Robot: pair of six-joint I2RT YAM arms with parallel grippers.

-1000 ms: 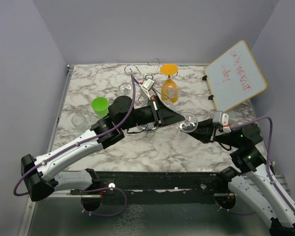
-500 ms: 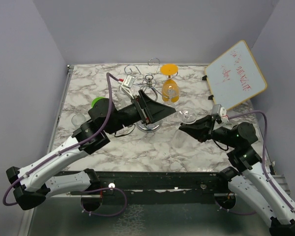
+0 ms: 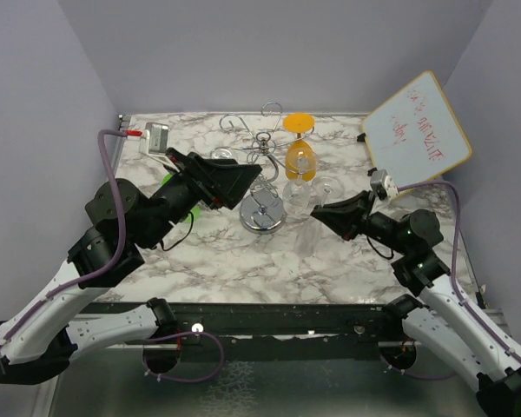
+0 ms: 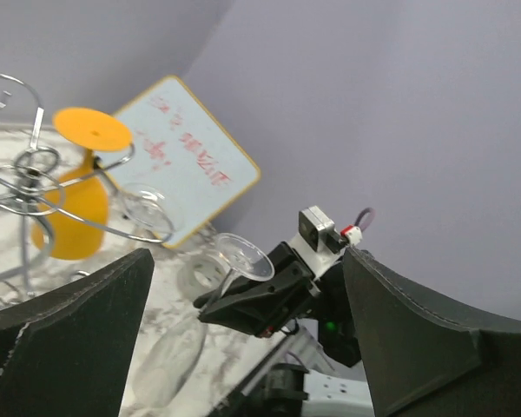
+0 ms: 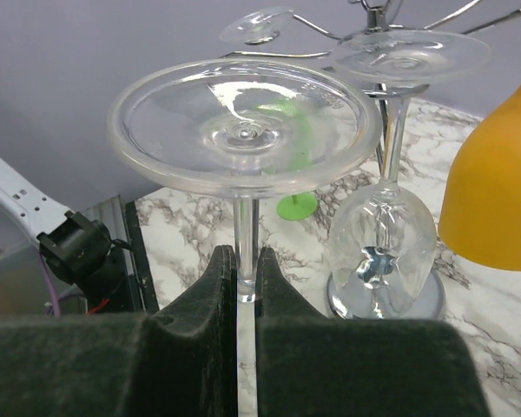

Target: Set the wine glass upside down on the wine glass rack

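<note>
- My right gripper [image 3: 319,212] is pinched tight on the stem of the wine glass [image 5: 243,130], fingers nearly together, gripping just under the foot.
- The wine glass is clear and upside down: round foot on top, bowl hanging below, leaning a bit in the left wrist view.
- It is just to the right of the rack [image 3: 262,213], not hung on any of its arms.
- The bowl's rim hangs well above the table [image 3: 243,252].
- My left gripper [image 3: 250,174] is spread wide with nothing between the fingers. It is raised above the table on the rack's left side, pointing across at the right gripper.
- The rack is shiny wire, with a round mirror base flat on the marble table and curled arms on top.
- An orange glass [image 3: 300,161] hangs upside down on the rack's right side, foot caught in the top wires.
- Another clear glass [image 5: 382,239] hangs upside down on the rack too. In the right wrist view it is between the held one and the orange glass. Touching or apart, cannot tell.
- A whiteboard [image 3: 417,130] with red scribble leans at the table's far right, well apart from the rack.
- A green thing [image 5: 295,207] is on the table beyond the rack in the right wrist view. From above it is mostly hidden by my left arm.
</note>
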